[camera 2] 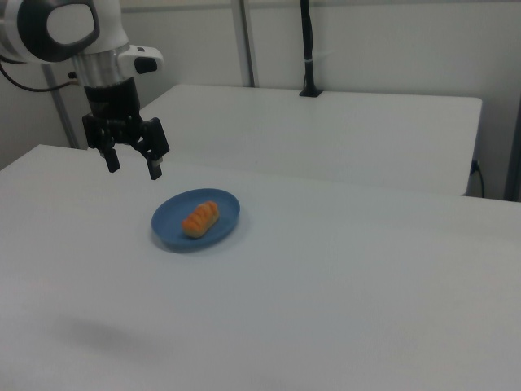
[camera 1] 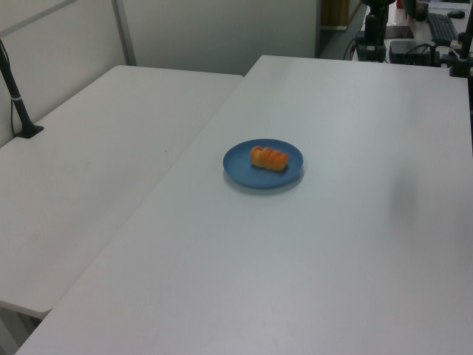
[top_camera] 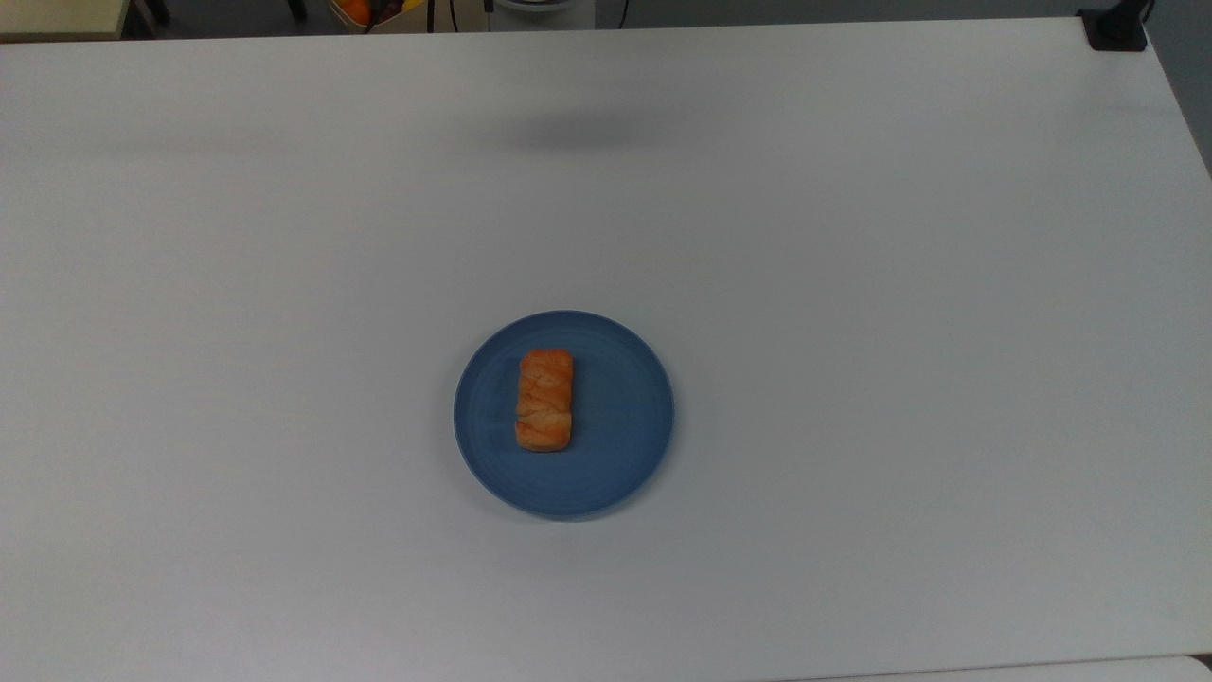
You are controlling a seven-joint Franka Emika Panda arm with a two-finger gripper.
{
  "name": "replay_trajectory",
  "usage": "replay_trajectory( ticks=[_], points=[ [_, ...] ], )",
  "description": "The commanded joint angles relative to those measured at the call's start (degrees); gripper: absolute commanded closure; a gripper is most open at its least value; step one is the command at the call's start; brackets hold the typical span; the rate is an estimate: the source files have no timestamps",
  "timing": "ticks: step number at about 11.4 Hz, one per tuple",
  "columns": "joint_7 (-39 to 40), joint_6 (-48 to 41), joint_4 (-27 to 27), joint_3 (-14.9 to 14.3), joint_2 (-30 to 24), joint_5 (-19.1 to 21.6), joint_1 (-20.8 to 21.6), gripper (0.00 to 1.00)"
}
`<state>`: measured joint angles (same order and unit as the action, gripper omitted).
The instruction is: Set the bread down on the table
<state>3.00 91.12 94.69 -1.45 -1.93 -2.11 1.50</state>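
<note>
Bread (top_camera: 545, 400): you see it lying on the blue plate (top_camera: 620, 445), mid-surface (top_camera: 852, 284).
Tool (camera 2: 133, 165): fingers spread, empty, hanging above the surface at the right view's left of the plate.
Around: second white table (camera 1: 89, 170) alongside.

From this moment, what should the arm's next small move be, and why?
Probably carry the open claw across until it hangs over the small golden-orange braided bread, then lower. The bread lies on the round blue plate, not yet on the large white table, and the claw holds nothing, raised above the tabletop toward the right view's left of the plate.
</note>
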Motion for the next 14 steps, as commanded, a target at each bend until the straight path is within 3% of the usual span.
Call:
replay_trajectory(
  ticks=[1,6,14],
  points=[
    [0.25,-0.94,0.84,-0.04,-0.97,-0.44,0.17,0.0],
    [0.25,1.06,-0.03,0.04,0.16,0.44,0.35,0.0],
    [-8.97,23.1,-6.45,0.66,16.76,2.02,4.3,0.0]
  ],
)
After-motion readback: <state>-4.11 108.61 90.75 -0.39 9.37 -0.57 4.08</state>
